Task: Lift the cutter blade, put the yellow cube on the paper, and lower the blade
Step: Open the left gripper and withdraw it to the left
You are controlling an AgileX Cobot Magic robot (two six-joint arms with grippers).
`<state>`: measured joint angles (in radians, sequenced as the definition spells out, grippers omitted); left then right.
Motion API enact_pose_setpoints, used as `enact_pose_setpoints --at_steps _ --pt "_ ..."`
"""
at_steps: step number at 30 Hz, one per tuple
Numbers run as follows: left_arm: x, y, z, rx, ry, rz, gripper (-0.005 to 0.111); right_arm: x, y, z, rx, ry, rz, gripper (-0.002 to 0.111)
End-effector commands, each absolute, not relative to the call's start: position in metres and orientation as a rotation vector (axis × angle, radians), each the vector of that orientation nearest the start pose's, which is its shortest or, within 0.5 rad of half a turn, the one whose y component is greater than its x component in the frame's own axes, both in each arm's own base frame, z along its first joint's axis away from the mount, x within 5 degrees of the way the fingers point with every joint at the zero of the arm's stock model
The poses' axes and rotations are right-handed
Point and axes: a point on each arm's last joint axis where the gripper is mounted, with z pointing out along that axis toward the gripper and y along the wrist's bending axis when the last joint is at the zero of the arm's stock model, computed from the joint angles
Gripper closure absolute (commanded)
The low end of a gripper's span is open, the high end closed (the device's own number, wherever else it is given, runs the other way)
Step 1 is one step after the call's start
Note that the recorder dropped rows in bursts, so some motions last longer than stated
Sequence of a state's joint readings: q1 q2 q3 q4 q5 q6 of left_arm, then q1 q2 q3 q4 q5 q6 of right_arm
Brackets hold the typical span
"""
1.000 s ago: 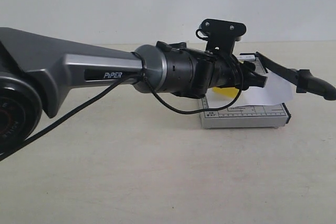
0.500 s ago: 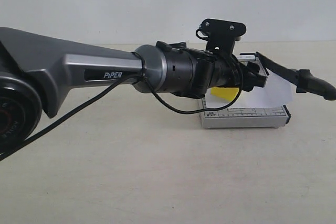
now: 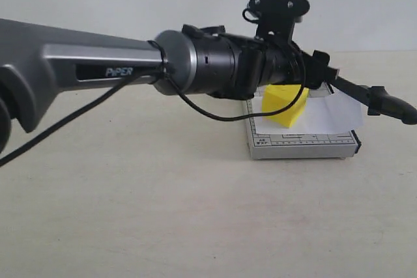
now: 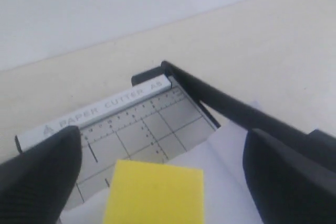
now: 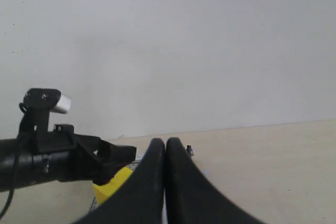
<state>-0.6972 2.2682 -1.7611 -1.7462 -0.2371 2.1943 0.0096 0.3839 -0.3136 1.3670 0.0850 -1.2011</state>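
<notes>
In the exterior view, the bright yellow plastic cube (image 3: 285,105) sits right of centre on the plain white sheet of paper (image 3: 333,115). The paper lies across the small grey gridded trimmer base (image 3: 303,142). The long black cutter blade (image 3: 355,89) slants up and off toward the right edge, and its thick rounded handle (image 3: 393,105) hangs clear of the board. The left gripper (image 3: 320,73) hovers just above and behind the cube. In the left wrist view, that gripper (image 4: 163,140) has its jaws spread wide, with both black fingers (image 4: 44,158) well clear of the cube (image 4: 155,192), so nothing is gripped. The blade (image 4: 226,100) runs beside the paper (image 4: 223,182). In the right wrist view, the right gripper (image 5: 166,182) has its jaws pressed together on nothing, and a sliver of the cube (image 5: 113,184) shows beyond it. The cube looks light, rigid and smooth, so it would likely skate on the thin, floppy sheet if nudged. It is best held by two opposite flat faces. The blade looks stiff and hinged, and the safest hold for lowering it is probably the rounded handle, away from the cutting edge.
</notes>
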Motion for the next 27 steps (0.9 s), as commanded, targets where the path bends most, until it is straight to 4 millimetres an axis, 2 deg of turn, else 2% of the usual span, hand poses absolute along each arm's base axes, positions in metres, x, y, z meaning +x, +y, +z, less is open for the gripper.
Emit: enact_pose_setpoints --at_steps 1,7,13,21,27 --pt "0.412 -0.315 0.232 0.949 1.71 0.121 0.027 0.093 0.008 0.29 0.053 1.573 0.195 0.109" --pt "0.389 -0.283 0.255 0.916 1.752 0.248 0.027 0.093 0.008 0.29 0.053 1.573 0.195 0.109" --pt "0.343 -0.243 0.275 0.927 1.783 0.266 0.027 0.093 0.008 0.29 0.053 1.573 0.195 0.109" --pt "0.267 -0.18 0.317 0.867 1.738 0.237 0.028 0.093 0.008 0.29 0.053 1.573 0.195 0.109" --pt "0.2 -0.13 0.345 0.851 1.594 0.18 0.028 0.093 0.008 0.29 0.053 1.573 0.195 0.109"
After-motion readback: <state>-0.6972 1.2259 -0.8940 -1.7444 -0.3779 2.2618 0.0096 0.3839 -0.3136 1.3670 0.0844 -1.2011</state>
